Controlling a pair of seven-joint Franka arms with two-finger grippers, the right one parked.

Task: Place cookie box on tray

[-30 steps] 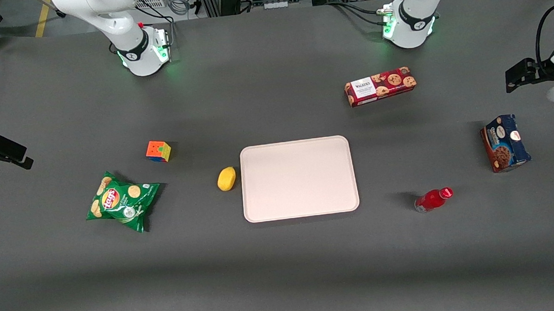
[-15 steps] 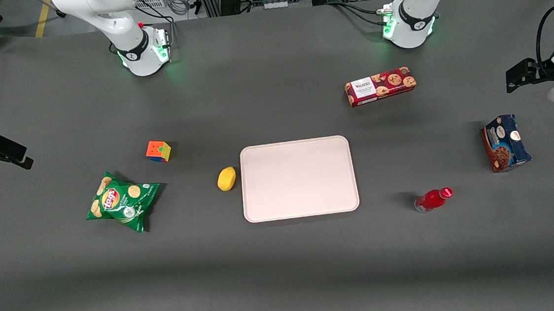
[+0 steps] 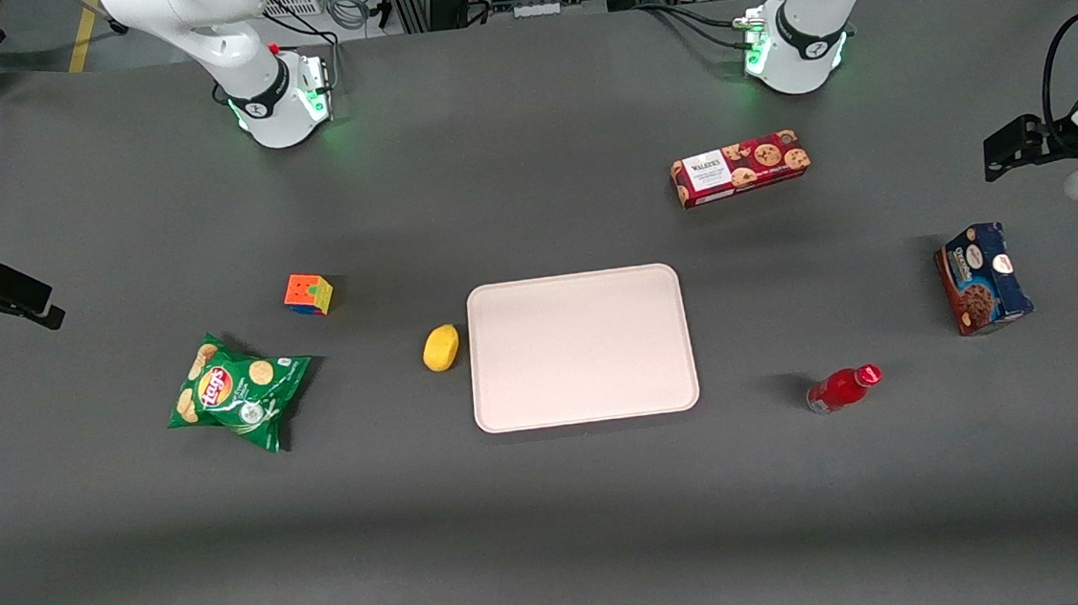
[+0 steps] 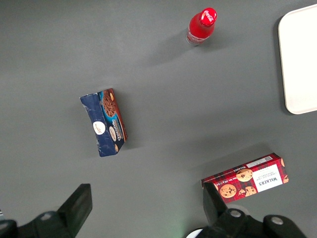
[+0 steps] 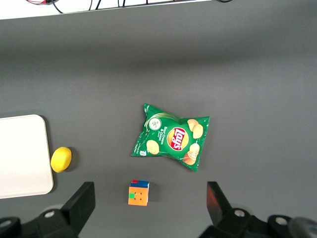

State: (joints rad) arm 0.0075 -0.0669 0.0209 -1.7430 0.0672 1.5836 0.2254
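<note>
The cookie box (image 3: pixel 982 277), dark navy with a brown cookie picture, stands on the table toward the working arm's end; the left wrist view also shows this cookie box (image 4: pixel 104 129). The pale pinkish tray (image 3: pixel 581 347) lies flat at mid-table with nothing on it, and two corners of the tray (image 4: pixel 299 59) show in the wrist view. My gripper (image 4: pixel 147 206) hangs high over the table, farther from the front camera than the cookie box and well apart from it. It is open, with bare table between its fingers.
A longer red cookie box (image 3: pixel 740 168) lies between the tray and the working arm's base. A red bottle (image 3: pixel 844 388) lies between tray and cookie box, nearer the front camera. A lemon (image 3: pixel 441 348), a colour cube (image 3: pixel 308 294) and a green chip bag (image 3: pixel 236 392) sit toward the parked arm's end.
</note>
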